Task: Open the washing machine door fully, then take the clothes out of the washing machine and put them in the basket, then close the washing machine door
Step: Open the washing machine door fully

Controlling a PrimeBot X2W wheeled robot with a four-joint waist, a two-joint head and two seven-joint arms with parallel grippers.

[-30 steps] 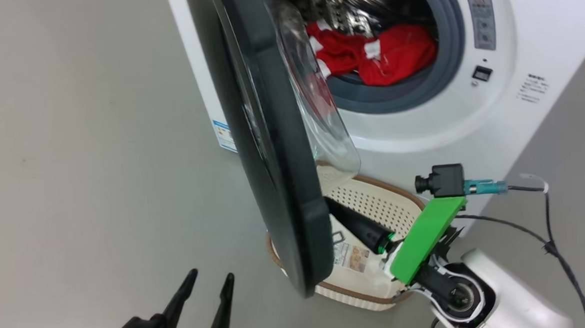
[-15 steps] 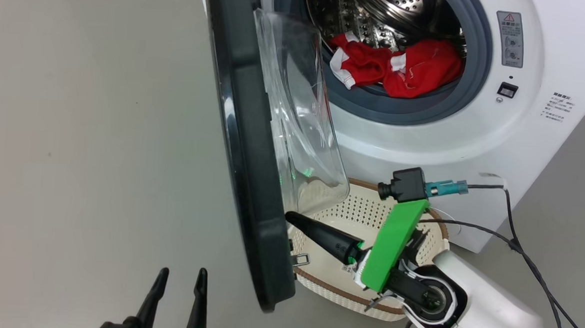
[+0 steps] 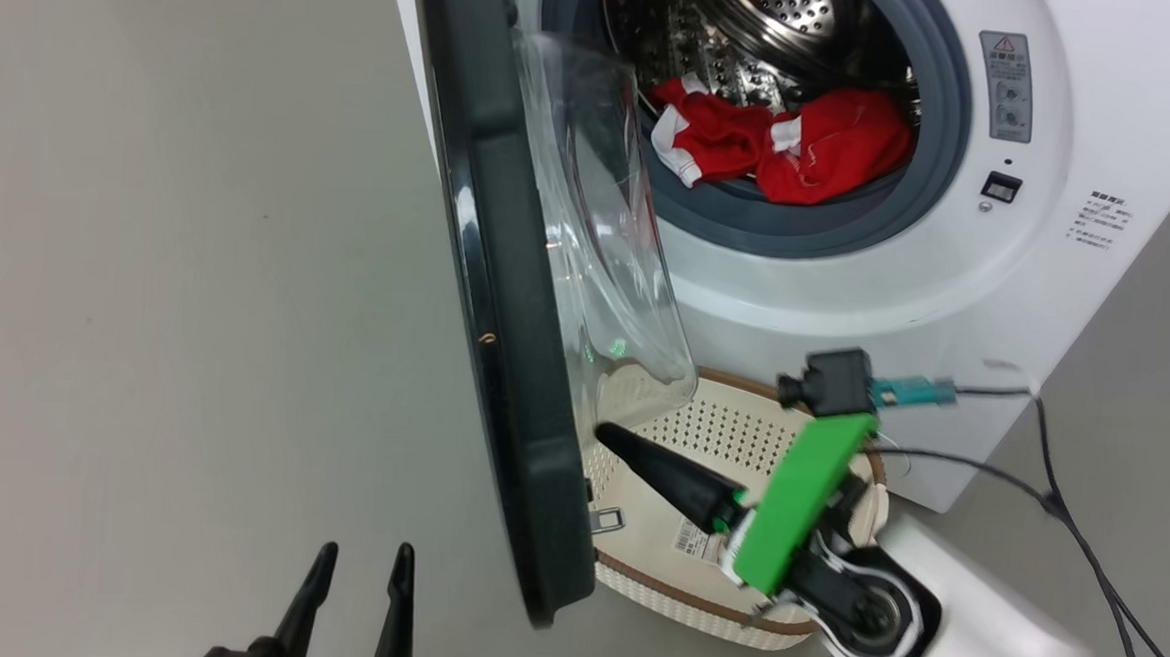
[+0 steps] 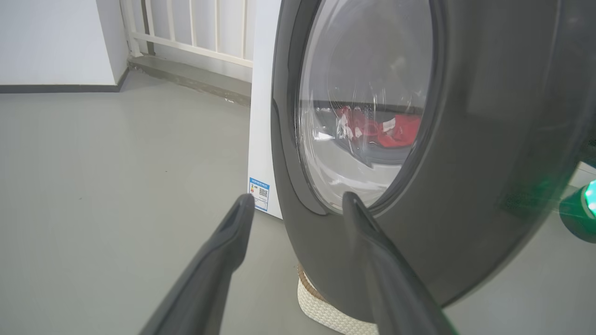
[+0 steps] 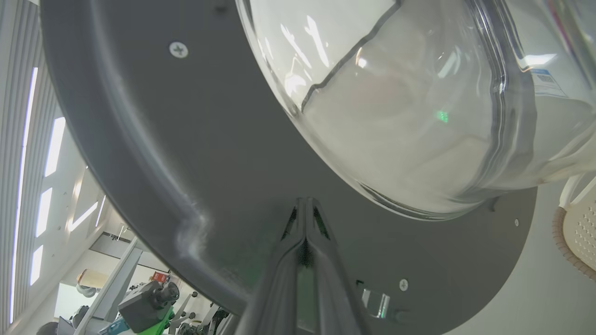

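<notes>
The washing machine door [image 3: 506,314] stands swung out, edge-on in the head view, its clear bowl window [image 3: 600,239] facing the white washing machine [image 3: 1055,143]. Red clothes [image 3: 785,144] with white trim lie in the steel drum. Under the door's lower end sits the cream basket [image 3: 741,417]. My right gripper [image 3: 607,434] is shut, its tip against the door's inner face [image 5: 223,153] just below the glass, above the basket. My left gripper [image 3: 361,555] stands open, low at the left, outside the door [image 4: 489,139], with nothing between its fingers.
Grey floor [image 3: 169,247] spreads to the left of the door. A black cable [image 3: 1085,535] trails from the camera on my right arm. In the left wrist view a white railing [image 4: 195,28] and a wall stand behind the machine.
The head camera has shifted, so the whole picture moved. The door looks swung a little wider than a second ago, with my shut right gripper still against its inner side. Left gripper unchanged.
</notes>
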